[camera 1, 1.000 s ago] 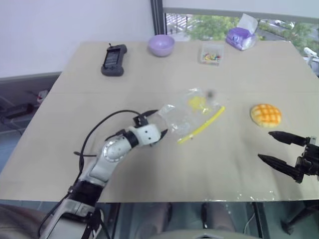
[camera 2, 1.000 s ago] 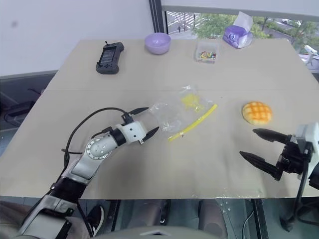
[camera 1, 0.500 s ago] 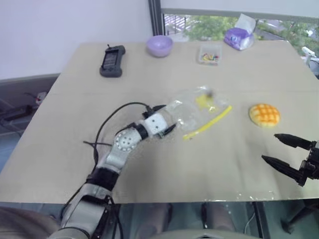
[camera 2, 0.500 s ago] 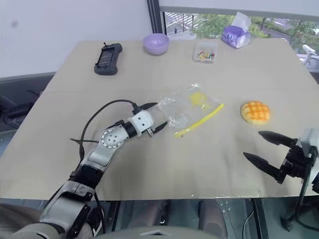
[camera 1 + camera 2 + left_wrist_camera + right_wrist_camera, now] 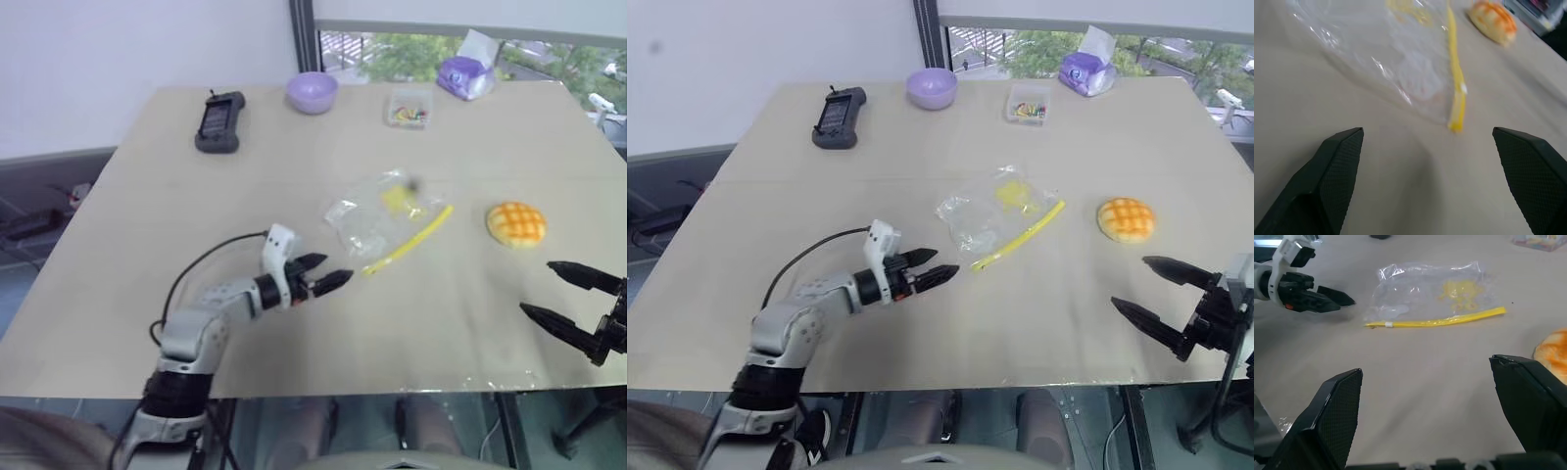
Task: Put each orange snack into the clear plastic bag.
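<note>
Now left gripper [image 5: 331, 280] wide, empty — I aim low at bag [image 5: 377, 217] corner; right gripper [image 5: 566, 304] wide, near bun [image 5: 516, 223].

Two black textured fingers [image 5: 1332, 181] of the left gripper [image 5: 1435, 171] spread wide apart, empty, above the beige table [image 5: 1400, 196]; just beyond, the clear plastic bag [image 5: 1396, 63] lying flat and crinkled, yellow sealing strip [image 5: 1457, 93] along one edge; farther off, apart from the bag, the orange snack [image 5: 1493, 22], blurred.
</note>
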Motion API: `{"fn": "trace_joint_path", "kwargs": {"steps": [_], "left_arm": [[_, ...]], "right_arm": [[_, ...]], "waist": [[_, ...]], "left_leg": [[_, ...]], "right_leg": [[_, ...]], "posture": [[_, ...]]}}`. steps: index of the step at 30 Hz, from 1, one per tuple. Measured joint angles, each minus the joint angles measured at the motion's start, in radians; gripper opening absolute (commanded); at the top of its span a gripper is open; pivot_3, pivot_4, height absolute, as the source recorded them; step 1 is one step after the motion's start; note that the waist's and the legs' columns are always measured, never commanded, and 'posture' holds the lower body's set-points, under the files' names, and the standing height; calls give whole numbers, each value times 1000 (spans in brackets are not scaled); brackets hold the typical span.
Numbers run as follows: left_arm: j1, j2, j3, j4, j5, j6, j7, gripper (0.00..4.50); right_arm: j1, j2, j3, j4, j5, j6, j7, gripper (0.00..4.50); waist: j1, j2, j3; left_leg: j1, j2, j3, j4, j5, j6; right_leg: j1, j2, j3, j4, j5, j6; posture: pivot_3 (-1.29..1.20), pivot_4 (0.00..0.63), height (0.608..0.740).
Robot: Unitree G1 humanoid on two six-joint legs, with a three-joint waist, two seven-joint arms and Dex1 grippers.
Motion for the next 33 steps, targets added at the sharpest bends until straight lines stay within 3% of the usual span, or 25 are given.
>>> {"fn": "trace_joint_path", "kwargs": {"steps": [6, 12, 21, 22, 23, 31, 33], "left_arm": [[-62, -124, -30, 27, 59, 34, 167, 4479], [-188, -239, -38, 200, 121, 9, 261, 4479], [-375, -287, -17, 421, 143, 52, 255, 4479], [-386, -285, -17, 432, 147, 62, 247, 3962], [-396, -285, -17, 443, 150, 70, 246, 3797], [-460, -295, 41, 532, 168, 127, 269, 170], [-459, -296, 45, 541, 167, 129, 258, 72]], "right_arm": [[-18, -1, 0, 7, 0, 2, -1, 4500], [-35, -2, 0, 11, -4, 3, -8, 4500], [-46, -2, 2, 14, -9, 3, -29, 4500], [-46, -2, 2, 14, -9, 3, -31, 4500], [-46, -2, 2, 14, -9, 3, -34, 4500], [-39, 1, 2, 4, -8, 3, -57, 4500], [-39, 1, 2, 0, -8, 3, -59, 4500]], "waist": [[15, 0, -4], [16, 0, -14], [15, 0, -19], [16, 0, -20], [17, 0, -21], [23, 0, -21], [28, 0, -21]], "left_leg": [[0, -1, 0, 0, 0, 0], [2, -5, 0, 1, 0, 0], [4, -6, 1, 2, 1, 0], [3, -6, 1, 2, 1, 0], [3, -7, 0, 2, 1, 0], [1, -8, -2, 2, 1, -1], [0, -9, -3, 2, 2, -3]], "right_leg": [[0, 0, 0, 0, 0, 0], [2, -1, 0, 0, 0, 0], [6, -1, -2, 0, -1, 1], [6, -1, -2, -1, -1, 1], [6, -1, -2, -1, -1, 1], [7, -2, -5, -5, -1, 2], [6, -3, -5, -6, -1, 2]], "posture": [[0, 150, 740], [0, 150, 740], [0, 150, 740], [0, 150, 740], [0, 150, 740], [0, 150, 740], [0, 150, 740]]}}
